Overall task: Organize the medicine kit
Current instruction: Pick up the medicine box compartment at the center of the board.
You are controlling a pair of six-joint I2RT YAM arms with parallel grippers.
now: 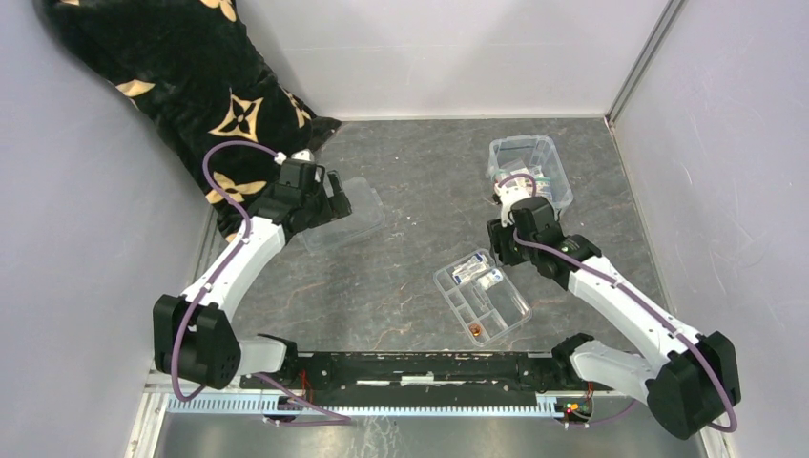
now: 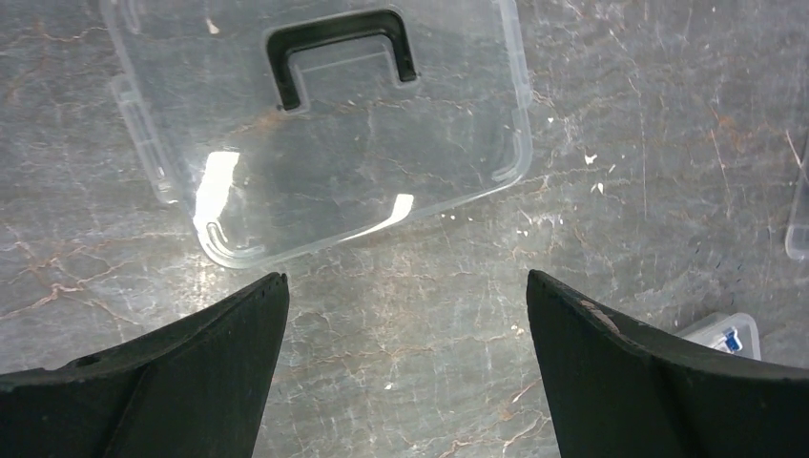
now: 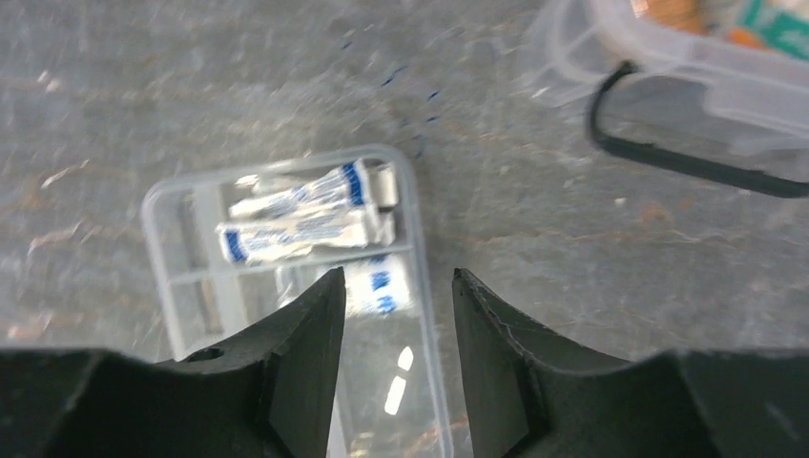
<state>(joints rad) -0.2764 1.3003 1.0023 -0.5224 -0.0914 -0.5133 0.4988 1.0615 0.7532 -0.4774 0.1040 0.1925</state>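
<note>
medicine kit [image 1: 530,167] toward far right corner of tabletop [image 1: 410,162]. lid [image 2: 324,143] off, flat left of centre, so box is open for loading. left gripper [image 2: 405,286] splayed wide, empty, by lid's near edge, likely to lift it. right gripper [image 3: 393,286] parted, holding nothing, hovers between kit and divided tray [image 3: 286,239] of sachets [image 3: 296,234].

Clear lid [image 2: 382,143], black handle [image 2: 334,29]; black cloth [image 1: 181,67] patterned with tan flowers

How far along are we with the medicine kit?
Done: some items already lie in the open box. In hand: nothing; the right gripper hangs empty near the divided tray, the left gripper open above the lid. Left: packets in the tray, then lid on.
</note>
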